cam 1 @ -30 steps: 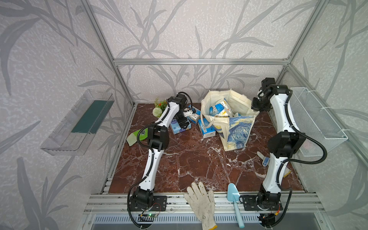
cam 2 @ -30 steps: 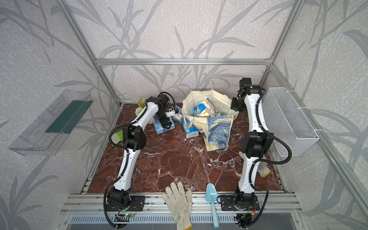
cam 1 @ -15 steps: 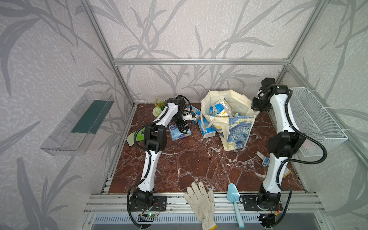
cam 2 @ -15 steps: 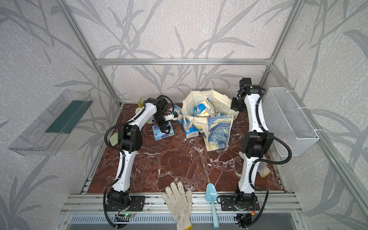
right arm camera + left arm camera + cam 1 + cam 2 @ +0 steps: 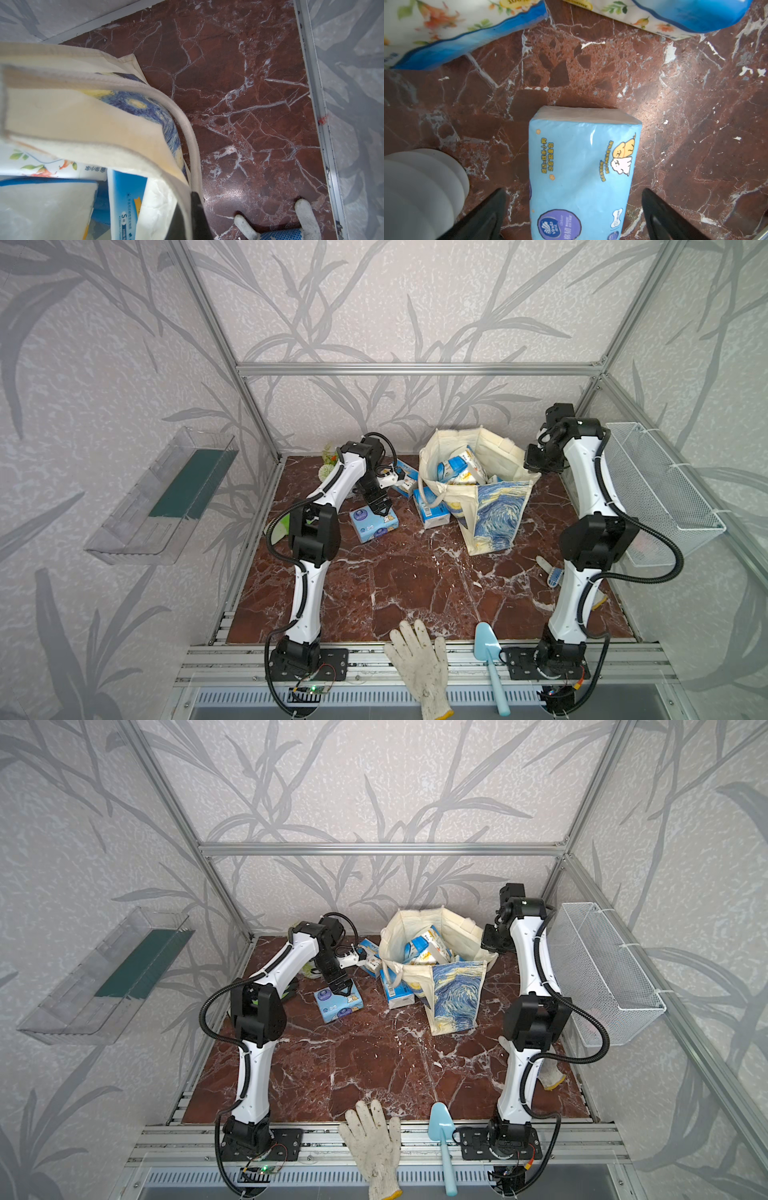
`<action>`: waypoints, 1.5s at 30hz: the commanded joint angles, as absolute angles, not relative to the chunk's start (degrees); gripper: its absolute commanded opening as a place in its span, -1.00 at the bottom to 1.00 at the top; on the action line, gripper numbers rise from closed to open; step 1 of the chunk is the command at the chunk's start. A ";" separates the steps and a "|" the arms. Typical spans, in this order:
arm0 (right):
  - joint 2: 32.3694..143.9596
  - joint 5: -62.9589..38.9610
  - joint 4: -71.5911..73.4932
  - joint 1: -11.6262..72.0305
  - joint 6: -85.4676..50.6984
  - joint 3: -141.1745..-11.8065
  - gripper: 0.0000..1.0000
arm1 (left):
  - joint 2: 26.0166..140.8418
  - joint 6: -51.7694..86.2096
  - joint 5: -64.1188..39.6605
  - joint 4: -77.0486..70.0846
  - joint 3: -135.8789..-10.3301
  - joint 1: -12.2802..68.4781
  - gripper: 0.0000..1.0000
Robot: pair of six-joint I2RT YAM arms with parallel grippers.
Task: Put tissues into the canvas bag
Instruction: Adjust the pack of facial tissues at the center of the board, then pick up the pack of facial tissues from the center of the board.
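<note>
Aluminium rails (image 5: 224,664) edged the near side of the red-brown marble table (image 5: 415,585), and a soiled white work glove (image 5: 419,664) and a pale blue scoop (image 5: 490,655) lay across them. Grey leaf-patterned walls closed the cell, with a clear shelf (image 5: 166,497) on one side and a white wire basket (image 5: 660,489) on the other. Farther in, a light blue tissue pack (image 5: 374,526) lay flat on the table. Its long axis ran roughly across the table, purple logo end toward the left arm and cartoon end toward the bag. In both top views the left end effector (image 5: 380,510) merely hung over the pack. Only the left wrist view showed it released, with its black fingers (image 5: 483,216) spread wide on either side of the logo end and marble visible in the gaps. Beyond, a second pack (image 5: 430,512) stood against the canvas bag (image 5: 490,510), which sat upright and open at the far centre with more packs (image 5: 459,466) inside. The right end effector (image 5: 540,460) was at the bag's right-hand rim. The right wrist view showed it clenched on the cream fabric where the strap met the edge, and also the white fingers of another glove (image 5: 303,214) on the marble.
</note>
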State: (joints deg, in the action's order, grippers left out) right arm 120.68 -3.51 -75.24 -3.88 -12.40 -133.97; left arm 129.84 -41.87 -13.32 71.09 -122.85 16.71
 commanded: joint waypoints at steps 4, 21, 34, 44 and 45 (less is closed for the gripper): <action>118.00 -3.52 -76.10 -4.12 -12.02 -133.17 -0.92 | 132.48 -42.57 -14.05 73.39 -125.20 16.79 0.99; 117.51 -3.34 -75.41 -4.06 -11.91 -131.71 -0.92 | 136.14 -44.13 -15.65 73.57 -123.50 16.74 0.99; 117.52 -3.78 -75.50 -4.11 -11.95 -131.43 -0.92 | 133.54 -44.53 -16.35 74.21 -117.07 16.95 0.99; 117.51 -4.28 -75.31 -4.13 -12.26 -131.75 -0.92 | 129.33 -43.12 -15.00 67.63 -106.96 17.45 0.99; 117.52 -4.28 -75.31 -4.07 -12.23 -131.76 -0.92 | 128.72 -42.66 -14.64 66.76 -106.23 17.39 0.99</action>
State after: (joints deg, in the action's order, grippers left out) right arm 119.90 -3.75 -74.35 -3.88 -12.38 -132.14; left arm 130.89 -42.48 -15.68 68.12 -108.84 17.06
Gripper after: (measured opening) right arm 0.060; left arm 0.994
